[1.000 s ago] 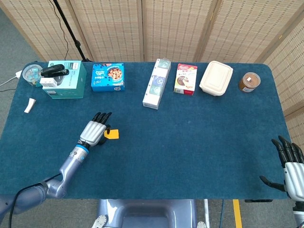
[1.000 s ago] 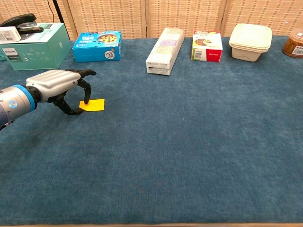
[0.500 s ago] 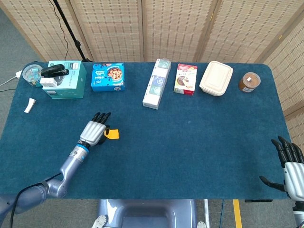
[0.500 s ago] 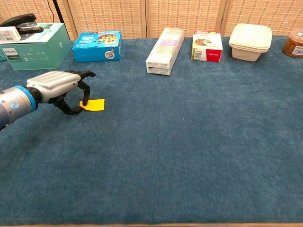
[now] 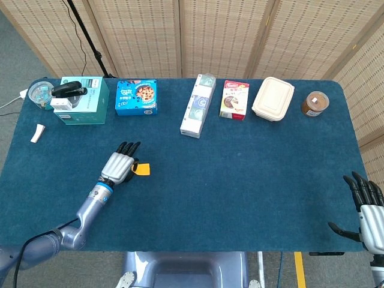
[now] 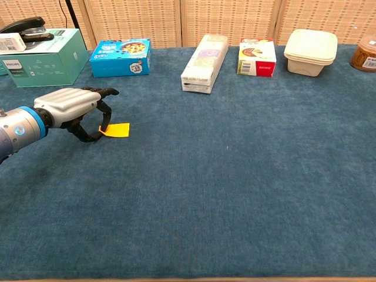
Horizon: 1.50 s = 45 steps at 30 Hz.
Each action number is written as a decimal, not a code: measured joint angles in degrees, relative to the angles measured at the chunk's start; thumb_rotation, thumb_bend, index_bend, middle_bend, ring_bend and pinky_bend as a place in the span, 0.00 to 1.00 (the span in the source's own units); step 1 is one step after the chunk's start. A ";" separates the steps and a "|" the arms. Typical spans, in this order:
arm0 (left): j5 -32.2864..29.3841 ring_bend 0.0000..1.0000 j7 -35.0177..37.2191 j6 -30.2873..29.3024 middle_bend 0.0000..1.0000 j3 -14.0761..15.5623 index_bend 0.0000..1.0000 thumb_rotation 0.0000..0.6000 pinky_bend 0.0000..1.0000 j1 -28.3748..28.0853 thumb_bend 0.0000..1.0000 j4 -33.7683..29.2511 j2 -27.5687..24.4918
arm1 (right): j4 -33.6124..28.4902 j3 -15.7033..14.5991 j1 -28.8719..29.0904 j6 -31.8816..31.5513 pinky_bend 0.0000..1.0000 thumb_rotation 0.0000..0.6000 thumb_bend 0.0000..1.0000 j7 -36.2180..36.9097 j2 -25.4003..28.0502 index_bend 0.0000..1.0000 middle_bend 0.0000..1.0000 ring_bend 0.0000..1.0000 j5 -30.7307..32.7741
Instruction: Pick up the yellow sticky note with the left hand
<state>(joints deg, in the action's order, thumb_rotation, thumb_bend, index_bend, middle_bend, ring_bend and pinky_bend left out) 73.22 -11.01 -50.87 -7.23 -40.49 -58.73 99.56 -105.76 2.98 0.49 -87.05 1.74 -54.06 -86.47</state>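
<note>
The yellow sticky note (image 5: 141, 170) (image 6: 117, 130) lies on the blue tablecloth, left of the middle. My left hand (image 5: 118, 165) (image 6: 73, 108) arches over its left edge, palm down with the index finger and thumb curled and the other fingers stretched out. A fingertip and the thumb meet on that edge and pinch it, and the note sits slightly tilted, low over the cloth. My right hand (image 5: 367, 208) hangs at the table's near right corner, far from the note, with its fingers spread and nothing in it. It does not show in the chest view.
Along the back edge stand a teal box (image 5: 84, 101) with a stapler (image 5: 68, 90) on top, a blue cookie box (image 5: 136, 97), a long white pack (image 5: 198, 105), a red-and-white box (image 5: 234, 99), a lidded white container (image 5: 273, 99) and a brown jar (image 5: 315, 103).
The left hand's finger and thumb have closed in on the note's left edge, and the note has tipped a little. The right hand has not moved.
</note>
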 measured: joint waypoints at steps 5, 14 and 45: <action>-0.24 0.00 -0.61 -0.10 0.00 -0.07 0.65 1.00 0.00 -0.03 0.49 -0.03 -0.01 | -0.11 0.00 0.00 0.05 0.00 1.00 0.00 -0.07 0.06 0.00 0.00 0.00 0.11; 0.39 0.00 -0.87 -0.92 0.00 -0.20 0.68 1.00 0.00 -0.34 0.51 -0.36 0.13 | -0.21 -0.03 0.05 0.18 0.00 1.00 0.00 0.24 0.17 0.00 0.00 0.00 0.13; 4.45 0.00 -14.68 -7.47 0.00 -3.34 0.67 1.00 0.00 -5.97 0.52 -17.18 -2.28 | -0.16 0.17 -0.05 -0.04 0.00 1.00 0.00 2.17 0.88 0.00 0.00 0.00 0.27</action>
<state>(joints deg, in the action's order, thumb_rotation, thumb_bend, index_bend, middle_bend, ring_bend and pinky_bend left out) 77.67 -25.69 -58.35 -10.57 -46.46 -75.91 97.28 -105.93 3.15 0.44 -87.10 3.90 -53.17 -86.20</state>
